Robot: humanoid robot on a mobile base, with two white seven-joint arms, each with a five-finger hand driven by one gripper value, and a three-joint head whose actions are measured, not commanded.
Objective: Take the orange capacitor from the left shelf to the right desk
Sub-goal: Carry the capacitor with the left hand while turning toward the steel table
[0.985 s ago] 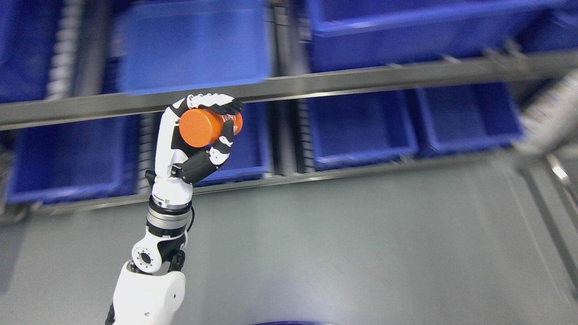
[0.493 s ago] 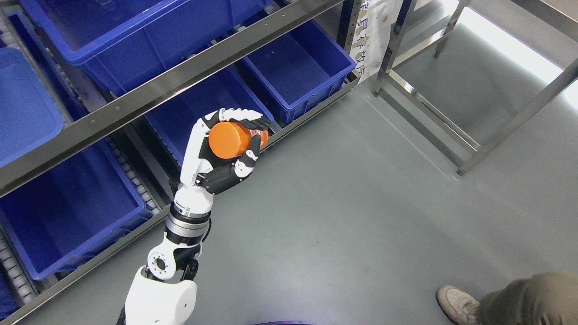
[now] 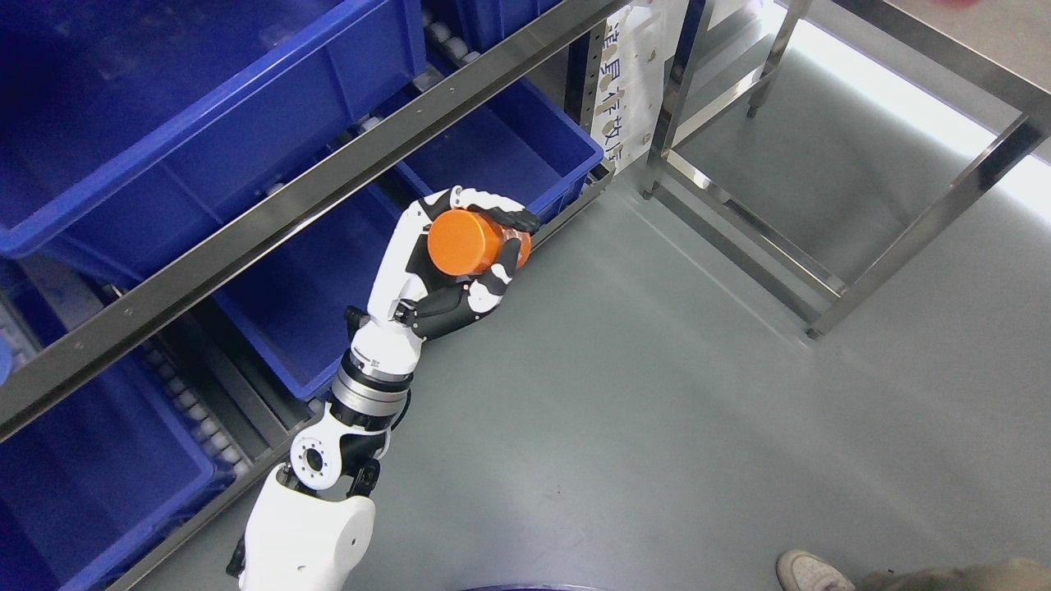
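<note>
The left hand [image 3: 460,263] grips the capacitor [image 3: 468,241] (flat end facing 8 o'clock, long axis toward 2). Blue bins [image 3: 509,152] lie at 11 o'clock, a steel frame [image 3: 821,287] at 3.

**What we cannot see**

We see only the flat end and part of the side of the orange capacitor [image 3: 462,241]; the fingers [image 3: 502,215] of the left hand [image 3: 447,263] cover most of its barrel. The left arm runs off the bottom edge. A person's shoe [image 3: 809,570] and trouser leg are cut by the lower right corner. The blue bins [image 3: 189,107] run past the top and left edges, and the shelf rail [image 3: 287,205] hides parts of them. The print on the white label [image 3: 628,90] is partly hidden. The steel frame [image 3: 829,283] is cropped at the right edge.
</note>
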